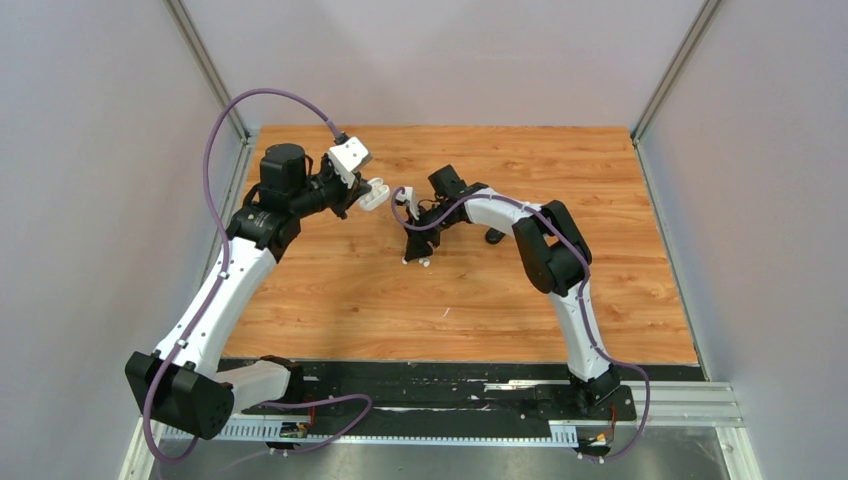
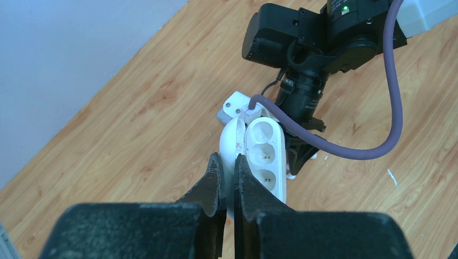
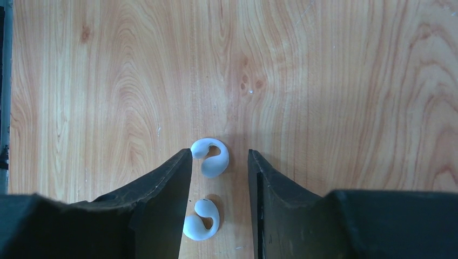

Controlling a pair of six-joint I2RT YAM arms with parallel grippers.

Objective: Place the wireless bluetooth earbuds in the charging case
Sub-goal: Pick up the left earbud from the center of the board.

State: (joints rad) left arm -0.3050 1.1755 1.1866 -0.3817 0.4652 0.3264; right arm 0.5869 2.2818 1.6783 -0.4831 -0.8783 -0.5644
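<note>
Right fingers (image 3: 162,194) parted, two white earbuds (image 3: 216,167) lying between them

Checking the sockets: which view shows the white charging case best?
Left wrist: the white charging case is close, open, wells facing the camera, pinched by the left gripper. Top external shows it tiny; right wrist misses it.

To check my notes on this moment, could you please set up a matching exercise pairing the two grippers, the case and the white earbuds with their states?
Things:
1 left gripper
2 right gripper
3 white charging case
4 white earbuds

States:
A lying on the wooden table
B lid open, both wells empty
C shut on the case's lid
D jaws apart, nothing gripped

Pairs: 1-C, 2-D, 3-B, 4-A
</note>
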